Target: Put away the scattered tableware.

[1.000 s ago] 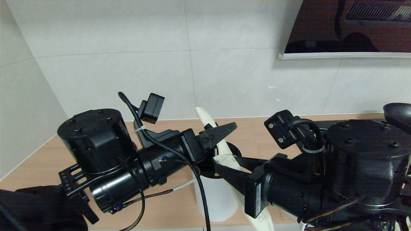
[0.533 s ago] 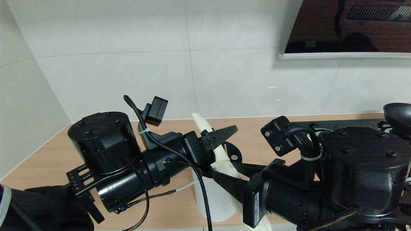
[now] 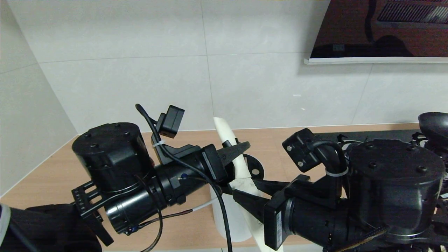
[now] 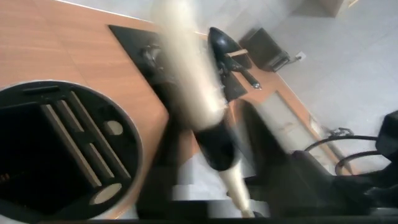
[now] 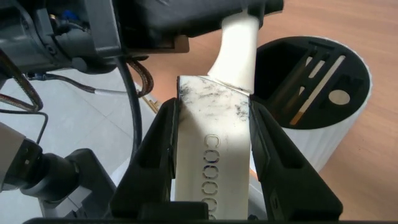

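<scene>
Utensil [image 3: 241,168]: pale, above slotted holder [image 5: 323,74] on bench [image 3: 56,171]; stands steeper than a second ago.
Right hand [image 5: 214,118]: clenched on its flat end.
Left hand [image 3: 235,157]: dropped onto the handle; grip, just closed on it.
Meaning: probably handing it from right to left.

- Tips the white utensil [image 3: 241,168] steeper above the holder [image 3: 236,227], handle end higher.
- Closes the left gripper [image 3: 238,161] on the utensil's handle, above the holder's black top.
- Sinks the right gripper [image 3: 246,187] slightly lower beside the holder, blade end clamped.
</scene>
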Controlling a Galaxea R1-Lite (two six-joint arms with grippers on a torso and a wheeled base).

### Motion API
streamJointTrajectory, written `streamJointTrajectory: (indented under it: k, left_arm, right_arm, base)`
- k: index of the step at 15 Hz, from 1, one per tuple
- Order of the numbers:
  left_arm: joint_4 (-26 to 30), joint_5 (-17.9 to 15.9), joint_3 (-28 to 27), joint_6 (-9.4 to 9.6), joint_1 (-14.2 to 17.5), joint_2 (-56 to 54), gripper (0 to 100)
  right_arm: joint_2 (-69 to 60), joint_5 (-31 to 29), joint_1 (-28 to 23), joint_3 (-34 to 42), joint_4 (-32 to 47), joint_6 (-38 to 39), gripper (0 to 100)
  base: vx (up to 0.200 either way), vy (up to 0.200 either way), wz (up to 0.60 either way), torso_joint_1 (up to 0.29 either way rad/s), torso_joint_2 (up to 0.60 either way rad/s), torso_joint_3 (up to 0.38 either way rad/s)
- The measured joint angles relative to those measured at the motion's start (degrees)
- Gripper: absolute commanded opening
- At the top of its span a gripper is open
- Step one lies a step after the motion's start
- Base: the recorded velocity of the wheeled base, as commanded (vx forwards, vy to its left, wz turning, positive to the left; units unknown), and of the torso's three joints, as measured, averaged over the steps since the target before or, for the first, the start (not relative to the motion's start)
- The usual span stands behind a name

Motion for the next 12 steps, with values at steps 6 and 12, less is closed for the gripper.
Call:
streamJointTrajectory:
  k: [6,12]
  left_arm:
    - [0.2,0.0,0.0,0.05,0.0,-0.1,0]
    - [0.1,-0.1,0.0,-1.16,0.0,-0.7,0]
  right_arm:
    - [-0.1,-0.1,-0.3,-0.1,-0.2,0.0,0]
    - [-0.1,-0.2,-0.3,-0.1,-0.2,0.0,100]
  base:
    - [0.0,0.0,0.0,0.0,0.0,0.0]
    - [0.0,0.0,0.0,0.0,0.0,0.0]
